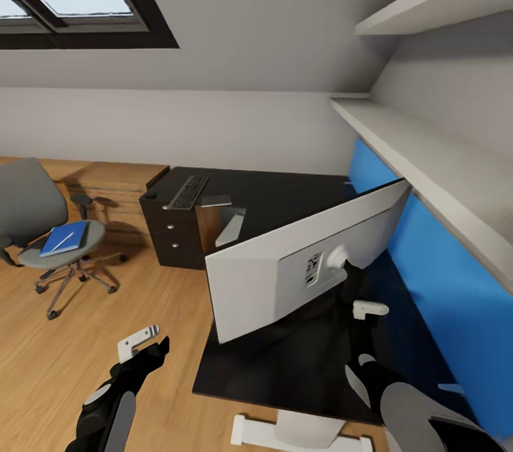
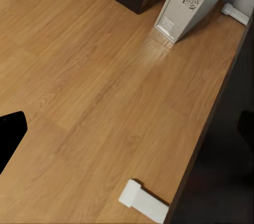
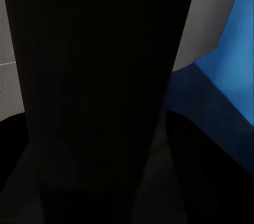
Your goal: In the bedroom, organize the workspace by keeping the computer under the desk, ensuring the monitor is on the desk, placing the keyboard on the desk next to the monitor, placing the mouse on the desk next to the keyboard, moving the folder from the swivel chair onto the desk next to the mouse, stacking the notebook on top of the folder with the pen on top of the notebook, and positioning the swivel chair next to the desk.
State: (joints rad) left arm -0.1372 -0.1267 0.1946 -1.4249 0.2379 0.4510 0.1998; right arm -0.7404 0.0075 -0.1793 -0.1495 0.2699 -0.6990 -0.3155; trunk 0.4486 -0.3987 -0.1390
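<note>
- Head view showed my right gripper (image 1: 362, 317) up at the black stand behind the monitor (image 1: 299, 263); its white finger (image 1: 370, 308) lay against the stand, but I could not tell whether the jaws were clamped on it or just beside it.
- Right wrist view gave me a dark upright slab close in front of the fingers, probably that stand, with the blue wall panel (image 3: 233, 55) beyond.
- My left gripper (image 1: 146, 345) hung low over the wooden floor, holding nothing; I could not make out whether its jaws were spread.
- The monitor stood on the desk (image 1: 285, 366) with its grey back toward me, so I judged that item close to done, pending its facing.
- The computer (image 2: 196, 2) sat on the floor by the desk leg, under the desk as far as I could judge: done.
- The keyboard (image 1: 188, 191) lay on the far wing of the desk, well apart from the monitor, so still to be moved.
- The chair (image 1: 32, 213) stood off on the floor with the folder (image 1: 64, 238) and the pen (image 1: 63, 241) on its seat; the folder, notebook and pen stack and the chair's placement were all left.
</note>
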